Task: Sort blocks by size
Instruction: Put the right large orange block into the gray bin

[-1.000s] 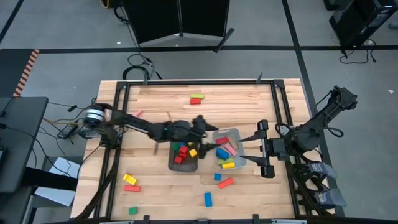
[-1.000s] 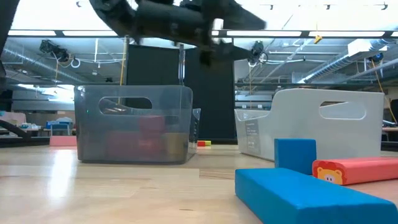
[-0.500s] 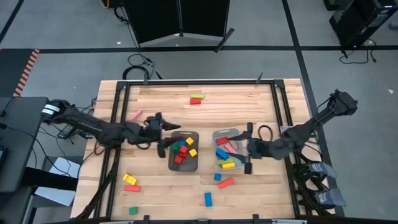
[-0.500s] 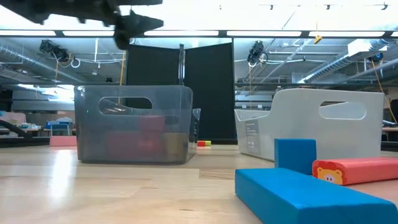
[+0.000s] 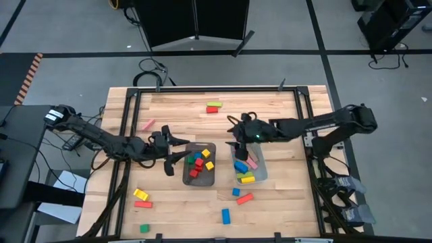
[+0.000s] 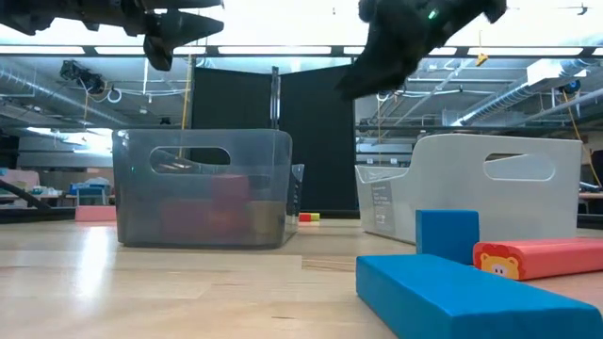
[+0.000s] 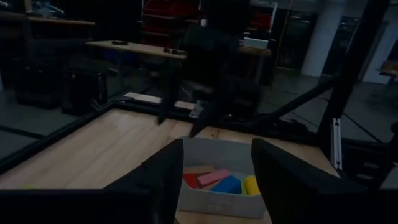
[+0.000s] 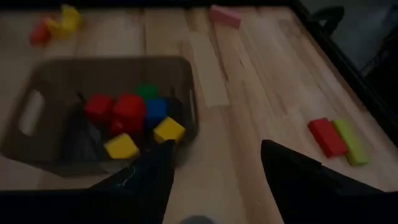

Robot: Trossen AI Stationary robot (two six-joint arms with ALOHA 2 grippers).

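- My left gripper hangs just off the left edge of the dark grey tray; fingers spread, nothing between them, touching nothing I can see.
- Small cubes (red, blue, green, yellow) sit piled in that tray, just beside the left gripper on its right.
- My right gripper is over the back end of the pale tray, above the table; in the right wrist view its fingers stand apart and empty.
- Longer bars lie in the pale tray, just in front of the right gripper: pink, blue, yellow, red, at mixed angles (exact long axes hard to read from above).
- Left wrist view shows the same pale tray with a pink bar lying aslant beside a blue and a yellow one.
- Red-and-green pair near the back edge, touching side by side, long axes running left-right, well behind both grippers.
- Pink bar at back left, tilted diagonally, near the left arm.
- Front left: yellow bar and red bar close together; green cube at the front edge.
- Front centre: blue cube, red bar lying diagonal, blue bar with long axis running front-back, all apart from both grippers.
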